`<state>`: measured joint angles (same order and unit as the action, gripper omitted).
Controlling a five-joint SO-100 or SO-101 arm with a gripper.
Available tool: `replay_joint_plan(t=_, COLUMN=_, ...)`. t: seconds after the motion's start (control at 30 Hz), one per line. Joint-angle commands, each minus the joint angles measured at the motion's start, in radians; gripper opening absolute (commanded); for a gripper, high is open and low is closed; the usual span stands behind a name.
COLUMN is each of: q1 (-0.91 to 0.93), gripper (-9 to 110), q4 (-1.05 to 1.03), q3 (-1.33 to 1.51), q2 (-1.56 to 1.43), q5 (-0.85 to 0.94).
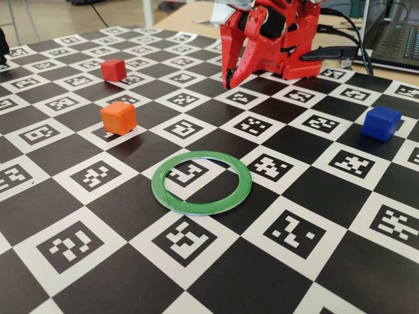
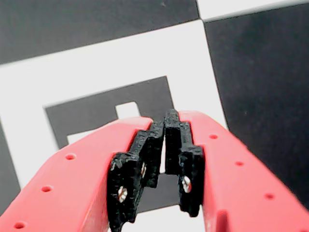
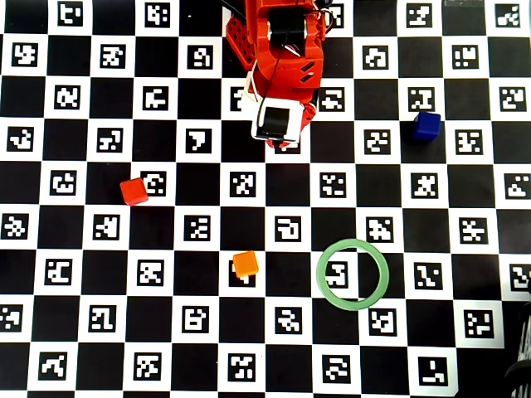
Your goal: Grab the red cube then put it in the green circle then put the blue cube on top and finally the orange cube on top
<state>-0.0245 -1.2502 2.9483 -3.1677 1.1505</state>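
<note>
Overhead view: red cube (image 3: 133, 191) resting on the checkered counter (image 3: 83, 249) at left, orange cube (image 3: 245, 264) lower and nearer centre, green circle (image 3: 353, 274) flat to the right of it, hollow and holding nothing, blue cube (image 3: 427, 125) well apart at upper right. All three cubes separate, none touching the ring. Wrist view: red pincer (image 2: 166, 140) with black pads (image 2: 140, 164) together, tips meeting, gripping nothing, poised over a white marker square. Fixed view: same pincer (image 1: 229, 82) pointing down near the arm's base, tip just above the counter.
</note>
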Motion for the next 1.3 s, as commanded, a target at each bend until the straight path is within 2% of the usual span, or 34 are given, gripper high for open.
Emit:
replay_joint_plan(t=0.0, q1=0.011, gripper=-6, q4=-0.009, q3=-0.325, q2=0.167, q5=-0.163)
replay_joint_plan(t=0.33, q1=0.078, gripper=-6, q4=-0.267, q3=-1.109, q2=0.735, q5=-0.371)
replay_joint_plan(t=0.6, q1=0.207, gripper=-6, q4=-0.463, q3=-1.496, q2=1.111, q5=-0.48)
replay_joint_plan(t=0.8, q1=0.382, gripper=5, q4=-0.578, q3=-1.804, q2=1.365, q5=-0.537)
replay_joint_plan(t=0.97, q1=0.508, gripper=12, q4=-0.591, q3=-1.898, q2=1.485, q5=-0.474)
replay_joint_plan(t=1.27, q1=0.753, gripper=31, q4=-0.584, q3=-2.085, q2=1.744, q5=-0.377)
